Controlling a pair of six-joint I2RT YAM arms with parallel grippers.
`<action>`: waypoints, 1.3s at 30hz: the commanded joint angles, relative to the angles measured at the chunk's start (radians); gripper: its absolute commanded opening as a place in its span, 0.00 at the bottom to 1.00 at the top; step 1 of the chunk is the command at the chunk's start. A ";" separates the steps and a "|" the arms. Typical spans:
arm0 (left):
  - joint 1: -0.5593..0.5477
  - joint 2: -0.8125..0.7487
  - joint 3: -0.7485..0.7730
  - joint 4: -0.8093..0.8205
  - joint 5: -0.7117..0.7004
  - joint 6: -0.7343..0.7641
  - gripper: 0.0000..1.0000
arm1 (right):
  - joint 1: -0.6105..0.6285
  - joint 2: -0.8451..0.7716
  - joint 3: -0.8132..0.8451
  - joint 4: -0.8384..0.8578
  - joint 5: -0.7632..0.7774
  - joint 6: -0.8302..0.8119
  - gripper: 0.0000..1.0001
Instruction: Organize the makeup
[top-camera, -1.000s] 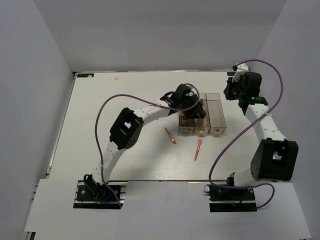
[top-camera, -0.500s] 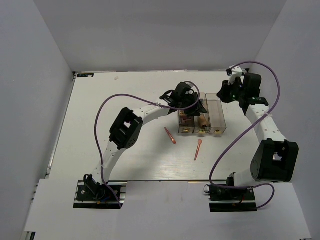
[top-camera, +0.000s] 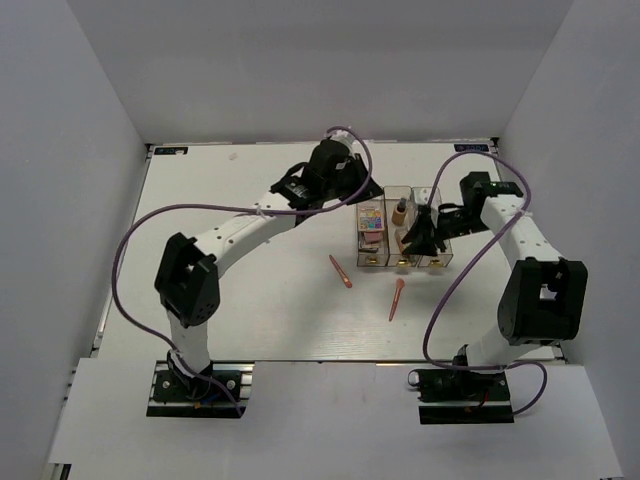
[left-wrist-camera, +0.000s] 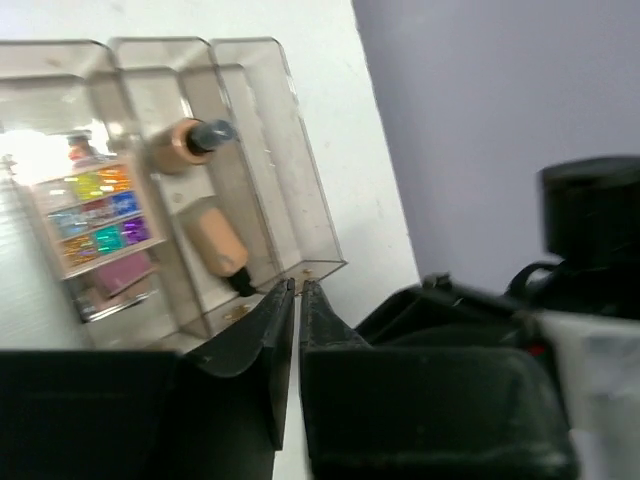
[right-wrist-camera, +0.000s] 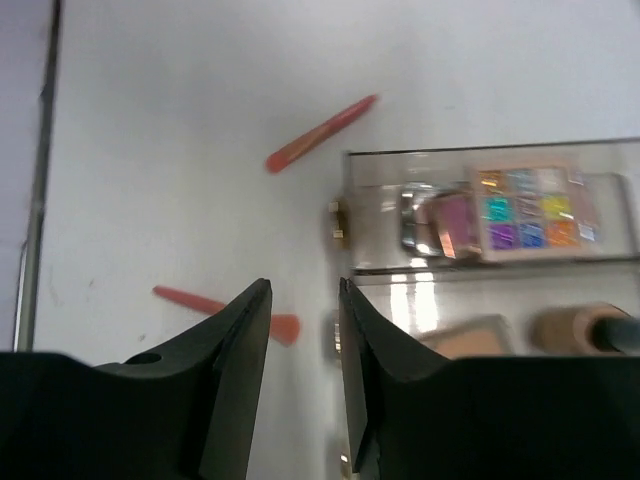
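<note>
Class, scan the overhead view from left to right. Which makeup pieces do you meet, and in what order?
left coral stick → multicolour palette → tan bottle. The other coral stick lies straight below the bottle in the picture, so its place in the order is unclear and it is left out.

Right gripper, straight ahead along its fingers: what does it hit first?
The right gripper likely meets bare table beside the clear box's knob end; a coral stick lies beyond. Depth unclear.
</note>
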 joint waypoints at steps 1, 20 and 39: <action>0.021 -0.095 -0.091 -0.075 -0.111 0.045 0.23 | 0.067 -0.020 -0.067 -0.154 0.056 -0.361 0.40; 0.079 -0.247 -0.379 -0.261 -0.166 -0.085 0.77 | 0.357 -0.020 -0.286 0.012 0.550 -0.649 0.52; 0.089 -0.157 -0.350 -0.296 -0.063 -0.114 0.77 | 0.450 0.080 -0.354 0.201 0.662 -0.565 0.48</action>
